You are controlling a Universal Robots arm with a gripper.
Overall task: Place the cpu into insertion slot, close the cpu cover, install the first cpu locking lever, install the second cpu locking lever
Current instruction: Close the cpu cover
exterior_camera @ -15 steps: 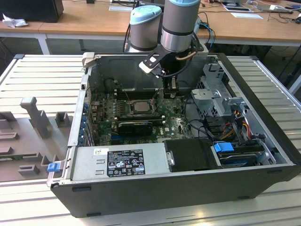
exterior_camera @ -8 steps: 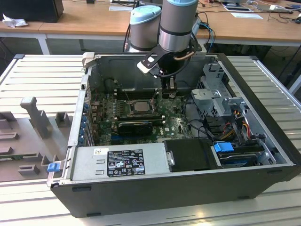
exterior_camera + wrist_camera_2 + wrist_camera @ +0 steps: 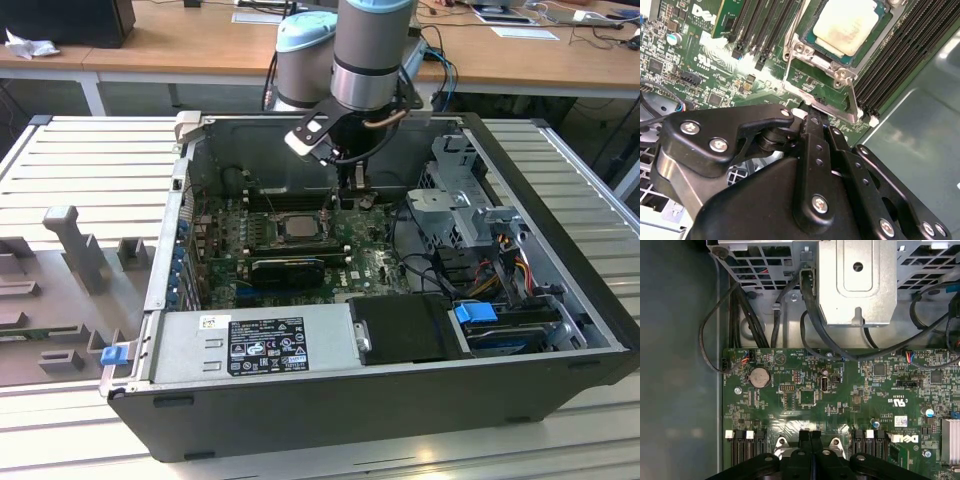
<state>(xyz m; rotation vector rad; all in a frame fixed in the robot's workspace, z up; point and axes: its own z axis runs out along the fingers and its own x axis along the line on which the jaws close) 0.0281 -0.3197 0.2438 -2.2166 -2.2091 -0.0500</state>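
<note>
The cpu [image 3: 847, 25] is a pale silver-beige square lying flat in the insertion slot [image 3: 270, 233] on the green board; in the exterior view the cpu [image 3: 297, 226] sits mid-board. The silver cpu cover [image 3: 815, 59] stands open at the chip's side nearest the gripper. A thin metal locking lever stands open at the socket's side. My gripper [image 3: 812, 120] hangs just off the cover's corner, close above one lever's end. Its black fingers [image 3: 805, 437] are shut together with nothing seen between them. In the exterior view the gripper [image 3: 352, 195] is just to the right of the socket.
The open tower case [image 3: 560, 290] surrounds the board. A grey power-supply box [image 3: 255, 340] lies along the near side. The metal drive cage [image 3: 857, 280] with black cables [image 3: 810, 315] is close beside the gripper. Black memory slots [image 3: 900, 55] flank the socket. A grooved metal table [image 3: 90, 160] carries the case.
</note>
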